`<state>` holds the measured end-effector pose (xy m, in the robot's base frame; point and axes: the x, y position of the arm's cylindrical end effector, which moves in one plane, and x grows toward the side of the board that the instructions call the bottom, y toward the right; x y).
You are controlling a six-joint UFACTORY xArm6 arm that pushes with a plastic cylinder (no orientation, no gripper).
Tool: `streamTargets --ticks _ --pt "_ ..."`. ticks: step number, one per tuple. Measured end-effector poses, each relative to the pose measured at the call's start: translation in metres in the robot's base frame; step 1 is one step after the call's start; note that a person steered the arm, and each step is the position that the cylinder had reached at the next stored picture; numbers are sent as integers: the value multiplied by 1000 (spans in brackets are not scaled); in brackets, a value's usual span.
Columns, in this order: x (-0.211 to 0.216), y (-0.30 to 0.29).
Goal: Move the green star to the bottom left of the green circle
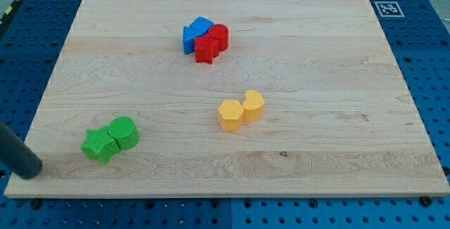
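The green star lies near the view's bottom left of the wooden board. It touches the green circle, sitting at that circle's lower left. My tip is at the board's bottom left corner, to the left of the green star and apart from it. The dark rod runs off the view's left edge.
A blue block, a red circle and a red star cluster near the view's top centre. A yellow hexagon and a yellow heart-like block touch near the centre. A marker tag is at the top right.
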<state>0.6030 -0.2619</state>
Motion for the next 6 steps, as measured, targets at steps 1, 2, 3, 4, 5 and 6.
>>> streamTargets --ticks 1,2,3,4,5,6 --pt "-12 48" --pt "-21 83" --pt "-21 113" --pt "-22 108" --pt "-19 57" --pt "-23 22"
